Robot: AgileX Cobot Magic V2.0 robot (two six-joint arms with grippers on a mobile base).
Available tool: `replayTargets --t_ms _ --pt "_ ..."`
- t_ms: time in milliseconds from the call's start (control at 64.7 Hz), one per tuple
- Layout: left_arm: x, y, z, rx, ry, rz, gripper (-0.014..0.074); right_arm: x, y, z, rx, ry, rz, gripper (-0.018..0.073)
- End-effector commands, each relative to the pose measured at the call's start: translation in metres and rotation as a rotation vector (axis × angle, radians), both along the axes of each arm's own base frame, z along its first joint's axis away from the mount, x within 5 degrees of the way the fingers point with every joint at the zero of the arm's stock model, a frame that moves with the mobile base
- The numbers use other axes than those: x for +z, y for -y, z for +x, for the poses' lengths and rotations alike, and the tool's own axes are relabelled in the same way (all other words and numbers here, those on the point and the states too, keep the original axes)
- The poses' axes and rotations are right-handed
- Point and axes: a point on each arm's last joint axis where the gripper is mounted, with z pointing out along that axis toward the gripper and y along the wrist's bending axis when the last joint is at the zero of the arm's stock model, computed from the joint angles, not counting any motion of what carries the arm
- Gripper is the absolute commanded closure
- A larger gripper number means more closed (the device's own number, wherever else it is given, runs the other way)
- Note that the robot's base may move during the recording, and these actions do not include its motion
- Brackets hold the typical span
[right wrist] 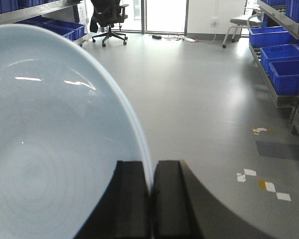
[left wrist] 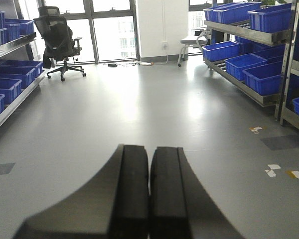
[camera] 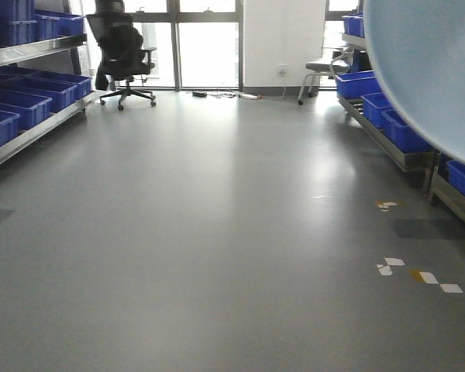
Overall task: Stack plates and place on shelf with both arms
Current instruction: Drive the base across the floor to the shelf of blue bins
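A pale bluish-white plate [right wrist: 55, 139] with faint rings fills the left of the right wrist view, held upright on edge. My right gripper [right wrist: 152, 164] is shut on its rim, which runs up between the two black fingers. In the front view the same plate [camera: 434, 70] covers the top right corner. My left gripper [left wrist: 150, 149] is shut with nothing between its pads and hangs over bare floor. Steel shelf racks line both sides of the room: one on the left [camera: 31, 51] and one on the right [left wrist: 239, 32]. Both stand well away from the grippers.
Blue plastic crates [left wrist: 261, 74] fill the racks' tiers. A black office chair [camera: 122, 50] stands at the far left by the windows, and a grey stool [camera: 325, 70] at the far right. Tape marks [camera: 418, 273] dot the grey floor on the right.
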Motion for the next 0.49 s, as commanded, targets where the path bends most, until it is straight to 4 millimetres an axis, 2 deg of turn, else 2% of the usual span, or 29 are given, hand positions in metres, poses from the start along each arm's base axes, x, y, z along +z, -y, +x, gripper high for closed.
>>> replayTargets --t_ms 0,479 --pt "0.018 -0.0004 -0.0007 0.002 0.108 -0.035 0.0514 0.0187 0.0007 -0.0005 -0.008 0.125 0.013 0.0507" --pt "0.018 -0.0004 -0.0007 0.002 0.108 -0.035 0.0514 0.0187 0.0007 -0.0005 -0.008 0.125 0.013 0.0507"
